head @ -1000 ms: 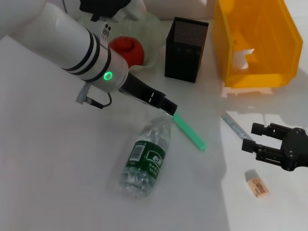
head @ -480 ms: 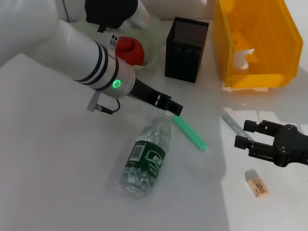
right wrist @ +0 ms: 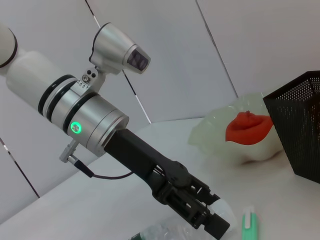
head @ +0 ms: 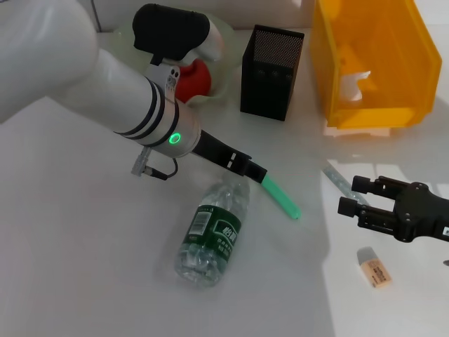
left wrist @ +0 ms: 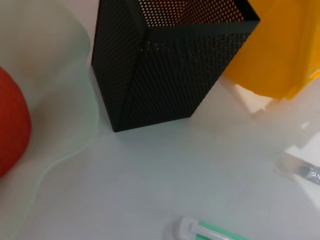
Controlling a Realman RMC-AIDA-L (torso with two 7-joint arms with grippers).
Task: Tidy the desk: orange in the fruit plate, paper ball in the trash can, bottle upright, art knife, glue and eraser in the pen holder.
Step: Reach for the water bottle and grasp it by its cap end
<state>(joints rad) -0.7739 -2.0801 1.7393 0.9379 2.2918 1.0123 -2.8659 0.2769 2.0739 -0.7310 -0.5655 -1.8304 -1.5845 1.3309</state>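
Note:
The bottle (head: pixel 214 232) lies on its side mid-table, cap toward the back. My left gripper (head: pixel 251 169) hangs just over the cap end; it also shows in the right wrist view (right wrist: pixel 202 212). A green art knife (head: pixel 282 199) lies right of the cap. A thin grey glue stick (head: pixel 335 178) lies partly under my open, empty right gripper (head: pixel 349 194). The eraser (head: pixel 374 267) lies nearer the front. The orange (head: pixel 193 76) sits in the fruit plate (head: pixel 223 36). The paper ball (head: pixel 354 83) lies in the trash can (head: pixel 379 112). The pen holder (head: pixel 271 70) stands upright.
The left wrist view shows the pen holder (left wrist: pixel 170 65) close by, the orange (left wrist: pixel 10 125), the trash can (left wrist: pixel 280 50) and the knife's end (left wrist: pixel 210 231). My left forearm (head: pixel 105 91) covers the table's back left.
My left arm has swung forward and right, bringing its gripper closer over the bottle's cap. My right gripper has moved left, over the grey glue stick.

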